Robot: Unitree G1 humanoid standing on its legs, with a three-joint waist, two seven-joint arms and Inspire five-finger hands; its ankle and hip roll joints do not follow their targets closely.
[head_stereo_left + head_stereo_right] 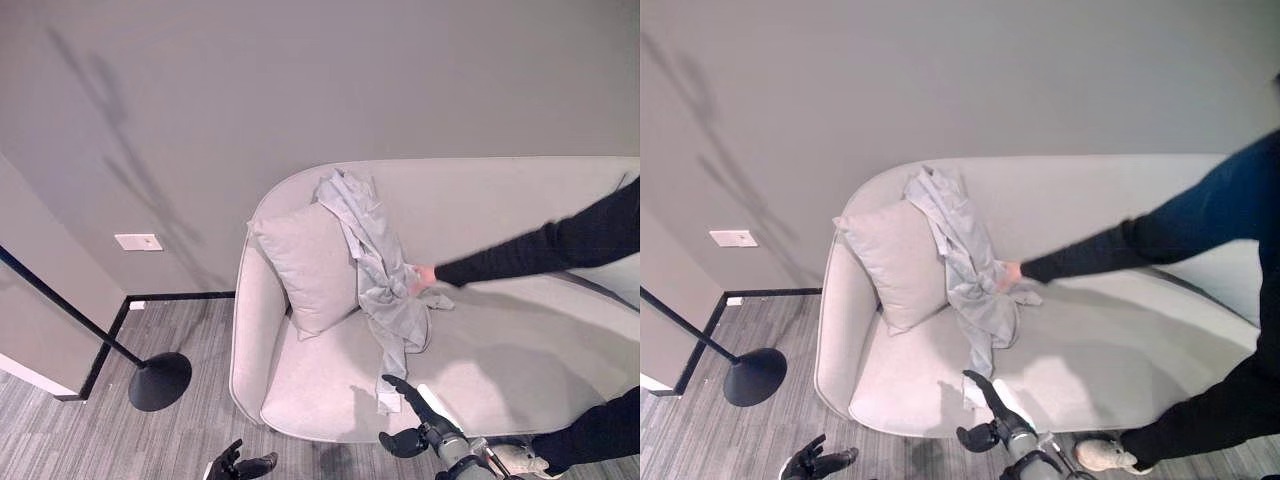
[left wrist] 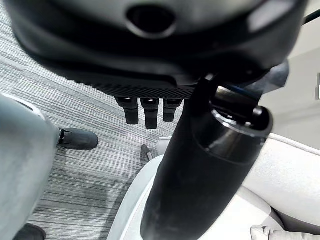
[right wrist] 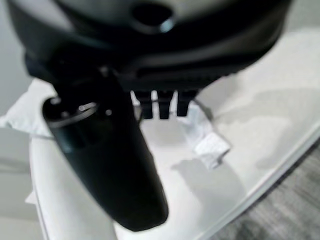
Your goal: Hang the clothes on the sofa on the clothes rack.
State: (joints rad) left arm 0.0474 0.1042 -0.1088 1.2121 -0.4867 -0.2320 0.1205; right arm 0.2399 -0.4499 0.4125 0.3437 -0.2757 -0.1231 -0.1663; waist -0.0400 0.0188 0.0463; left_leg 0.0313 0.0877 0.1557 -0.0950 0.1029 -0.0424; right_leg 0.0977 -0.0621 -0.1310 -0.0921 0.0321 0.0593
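A light grey garment (image 1: 385, 270) hangs from the sofa's backrest down onto the seat of the pale sofa (image 1: 520, 370). A person's hand (image 1: 424, 275) in a dark sleeve rests on the cloth. My right hand (image 1: 415, 405) hovers over the seat's front edge, open, its fingers straight and close to the garment's lower end (image 3: 210, 142) without touching it. My left hand (image 1: 238, 464) hangs low over the floor in front of the sofa's left end, fingers relaxed and holding nothing. The clothes rack's black pole (image 1: 60, 305) and round base (image 1: 160, 380) stand on the floor at the left.
A square cushion (image 1: 310, 265) leans in the sofa's left corner beside the garment. The person stands at the right, one shoe (image 1: 1102, 455) near the sofa's front. A grey wall is behind, and striped carpet (image 1: 170, 430) lies between sofa and rack.
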